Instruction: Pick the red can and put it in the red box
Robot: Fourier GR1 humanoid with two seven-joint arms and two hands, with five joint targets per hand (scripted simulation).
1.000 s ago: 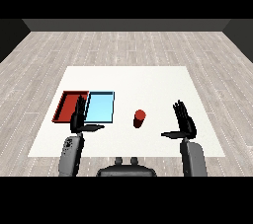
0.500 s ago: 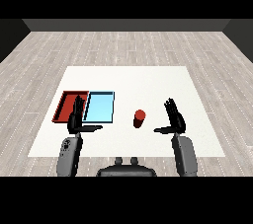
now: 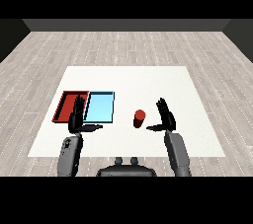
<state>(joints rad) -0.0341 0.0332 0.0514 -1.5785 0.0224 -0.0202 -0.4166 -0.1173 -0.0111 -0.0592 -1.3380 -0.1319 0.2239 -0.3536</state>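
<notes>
Table (image 3: 148,77): white, set on a grey plank floor (image 3: 128,45), and it carries everything noted below.

Blue tray (image 3: 100,107): lies flat in the left half of the table, nearer the front edge than the back. Its left side is against the red tray.

Red tray (image 3: 65,105): lies flat beside the blue tray, closest of all items to the left edge of the table. Nothing is seen inside it. Part of its right side is covered by the left hand.

Right hand (image 3: 167,118): raised over the front part of the table, right of centre. Fingers straight and pointing up and away, thumb stretched toward the can. It grips nothing. A small gap separates the thumb tip from the can.

Left hand (image 3: 76,119): held over the front-left part of the table, in front of the seam between the two trays. Fingers straight and upright, thumb stuck out to the right. It grips nothing.

Can (image 3: 139,118): red, standing upright on the table, between the blue tray and the right hand, near the front edge. It is outside both trays.
</notes>
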